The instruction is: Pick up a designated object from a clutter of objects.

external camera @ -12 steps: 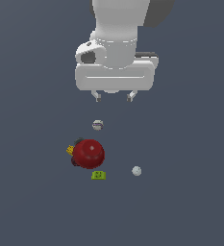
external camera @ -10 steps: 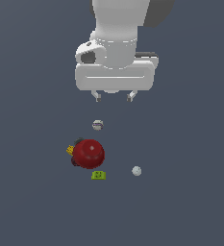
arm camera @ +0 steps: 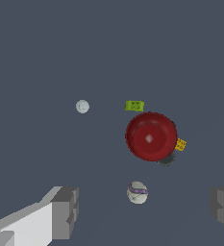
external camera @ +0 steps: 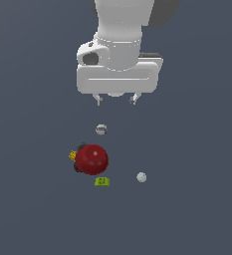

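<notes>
Gripper (external camera: 116, 100) is hovering wide open, empty, above purple-banded ball (arm camera: 137, 192), near red bowl (arm camera: 151, 136).

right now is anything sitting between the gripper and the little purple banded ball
Nothing visible. The open gripper hangs above the purple-banded ball, which lies apart from the red bowl.

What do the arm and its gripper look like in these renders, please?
The arm is glossy white with a dark grey patch near its top. The gripper has a wide white boxy body, a dark round recess, and two short grey blocky fingers.
</notes>
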